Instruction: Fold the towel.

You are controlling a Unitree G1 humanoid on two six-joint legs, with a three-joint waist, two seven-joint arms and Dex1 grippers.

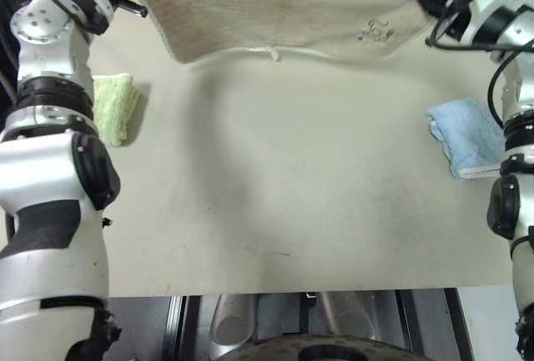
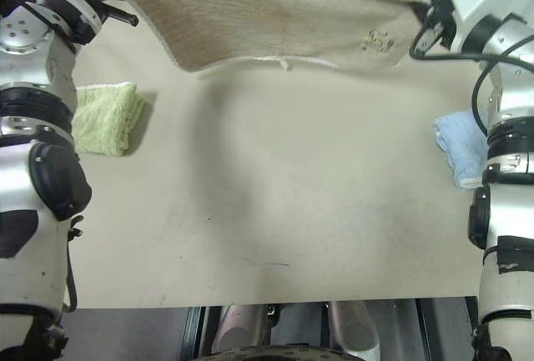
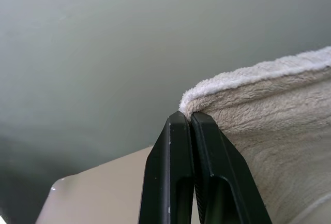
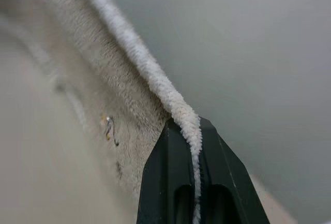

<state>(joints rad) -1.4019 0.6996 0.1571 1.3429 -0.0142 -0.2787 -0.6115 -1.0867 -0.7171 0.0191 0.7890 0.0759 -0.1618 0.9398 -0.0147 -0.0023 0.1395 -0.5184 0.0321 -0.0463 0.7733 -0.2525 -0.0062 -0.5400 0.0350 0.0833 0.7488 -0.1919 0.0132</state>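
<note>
The beige towel (image 1: 275,7) hangs spread in the air over the far side of the table, its lower edge sagging with a small white tag loop (image 1: 274,55) and a small dark drawing (image 1: 377,31) near its right corner. My left gripper (image 3: 190,118) is shut on the towel's left upper corner (image 3: 248,110). My right gripper (image 4: 187,125) is shut on the white corded edging (image 4: 155,81) at the right upper corner. In the head views both hands sit at the top edge, one at each end of the towel.
A fluffy light-green folded towel (image 1: 115,106) lies on the beige table (image 1: 284,186) at the left. A light-blue folded towel (image 1: 467,136) lies at the right. The table's near edge (image 1: 292,293) runs along the bottom.
</note>
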